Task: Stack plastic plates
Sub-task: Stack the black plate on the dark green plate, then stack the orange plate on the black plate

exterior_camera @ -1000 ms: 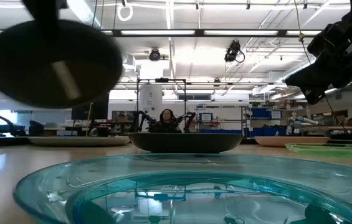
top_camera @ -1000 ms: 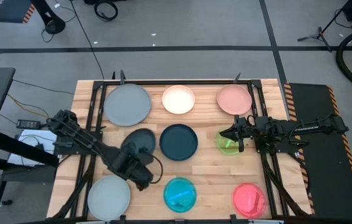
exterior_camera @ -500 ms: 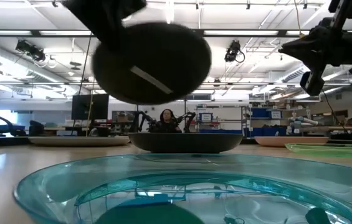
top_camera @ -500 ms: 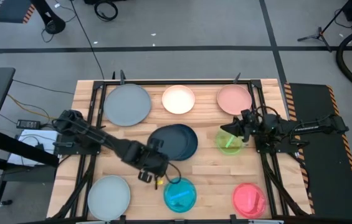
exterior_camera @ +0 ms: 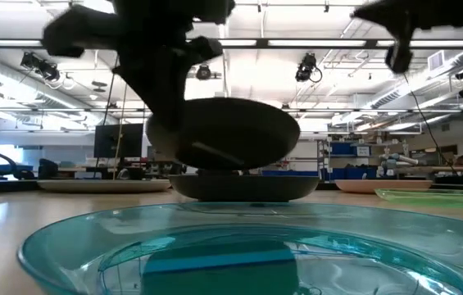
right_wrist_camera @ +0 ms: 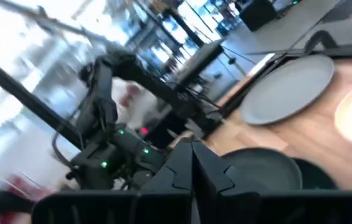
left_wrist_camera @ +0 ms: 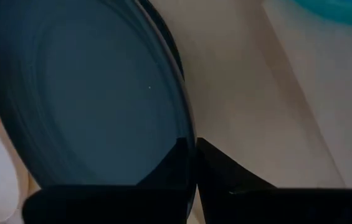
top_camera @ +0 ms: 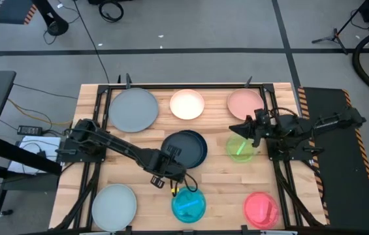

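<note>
dark teal plate [top_camera: 197, 149] half hidden under black plate [top_camera: 178, 145]

Both arms are dark, nearly black, built of slim jointed links that widen into chunkier housings near the wrist, and thin black cables loop loosely along them. The left gripper [top_camera: 173, 156] ends in two flat, dark, wedge-shaped fingers [left_wrist_camera: 163, 171], and a small yellow marking shows on the wrist housing behind them. The right gripper [top_camera: 236, 132] carries the same pointed black fingers [right_wrist_camera: 179, 168] and a bulky black wrist block.
</note>
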